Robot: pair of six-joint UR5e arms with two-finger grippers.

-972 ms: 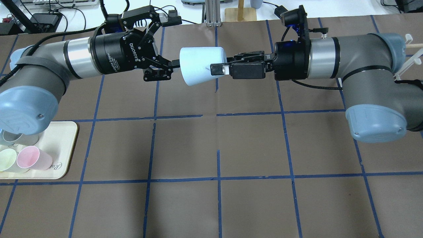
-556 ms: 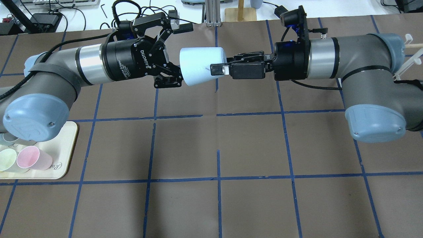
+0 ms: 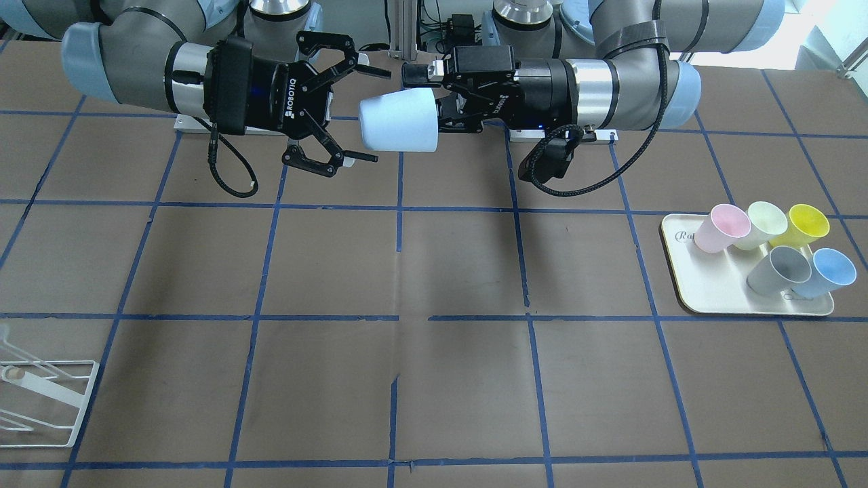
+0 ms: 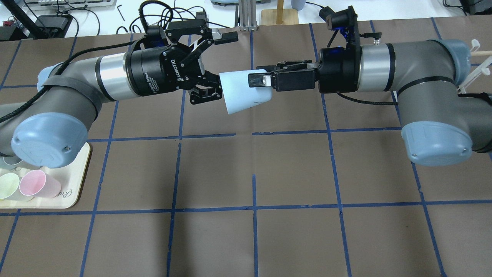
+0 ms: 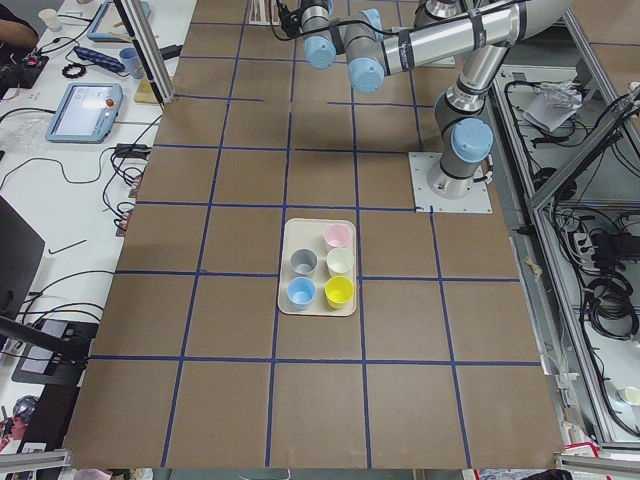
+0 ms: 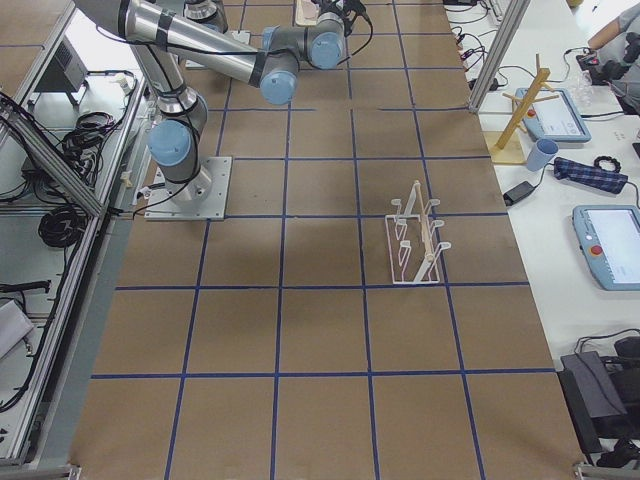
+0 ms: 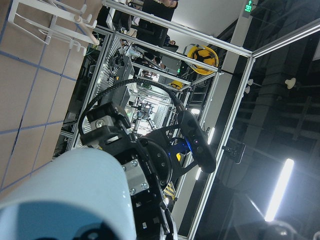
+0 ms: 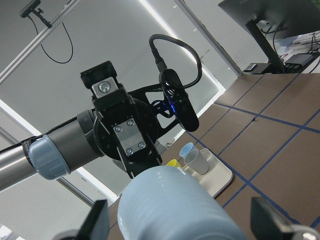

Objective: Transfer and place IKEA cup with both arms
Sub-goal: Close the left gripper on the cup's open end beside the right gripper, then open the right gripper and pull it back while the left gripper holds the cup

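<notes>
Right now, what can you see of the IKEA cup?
The IKEA cup is a matte light-blue plastic tumbler, tapered, handleless. It hangs on its side above the table, tilted, its narrow base free of the right gripper's open fingers. Its wide mouth faces the left gripper, whose fingers are spread at the rim; contact there is unclear.
</notes>
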